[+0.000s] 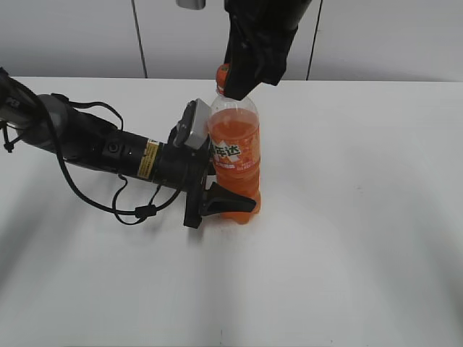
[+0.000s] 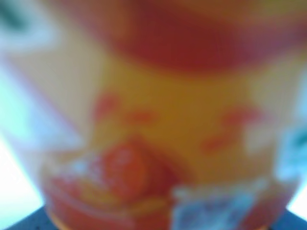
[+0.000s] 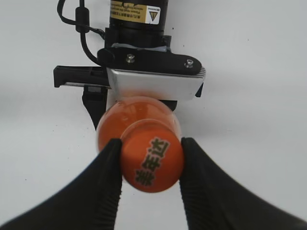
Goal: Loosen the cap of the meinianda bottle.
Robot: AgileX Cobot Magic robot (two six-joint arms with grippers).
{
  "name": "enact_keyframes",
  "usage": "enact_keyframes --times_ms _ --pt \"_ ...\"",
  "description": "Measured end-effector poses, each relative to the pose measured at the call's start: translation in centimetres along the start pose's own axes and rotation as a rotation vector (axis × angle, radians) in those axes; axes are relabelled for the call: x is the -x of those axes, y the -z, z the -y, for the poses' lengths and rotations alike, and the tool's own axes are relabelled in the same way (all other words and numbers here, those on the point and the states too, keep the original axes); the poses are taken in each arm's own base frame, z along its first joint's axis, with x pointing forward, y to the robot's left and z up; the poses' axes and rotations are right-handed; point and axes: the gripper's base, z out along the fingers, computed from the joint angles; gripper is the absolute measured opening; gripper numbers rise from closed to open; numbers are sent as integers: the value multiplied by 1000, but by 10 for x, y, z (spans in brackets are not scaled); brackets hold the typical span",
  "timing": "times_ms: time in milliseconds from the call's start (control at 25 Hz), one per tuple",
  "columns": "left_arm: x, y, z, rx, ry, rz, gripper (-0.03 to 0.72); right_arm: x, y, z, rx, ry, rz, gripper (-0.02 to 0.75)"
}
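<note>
While my left claw (image 1: 217, 199) clamps the meinianda bottle (image 1: 235, 155) at frame centre, my right claw (image 3: 151, 165) pinches the cap (image 3: 152, 163).

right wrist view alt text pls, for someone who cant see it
Seen from above, two black ribbed jaws pinch the small round orange plastic cap of an orange soda bottle. Behind it, the other arm's gripper holds the bottle on a white table.

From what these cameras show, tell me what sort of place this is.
Probably a lab or robot test bench, not a kitchen: a bare white table, plain pale wall panels behind it, and two robot arms working on one bottle with nothing else set out.
</note>
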Motion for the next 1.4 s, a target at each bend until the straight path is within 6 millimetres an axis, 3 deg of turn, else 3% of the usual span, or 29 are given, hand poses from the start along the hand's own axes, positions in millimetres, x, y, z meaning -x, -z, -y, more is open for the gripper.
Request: enact_keyframes --times_ms 1400 --pt "0 0 0 0 1 0 408 0 0 0 0 5 0 279"
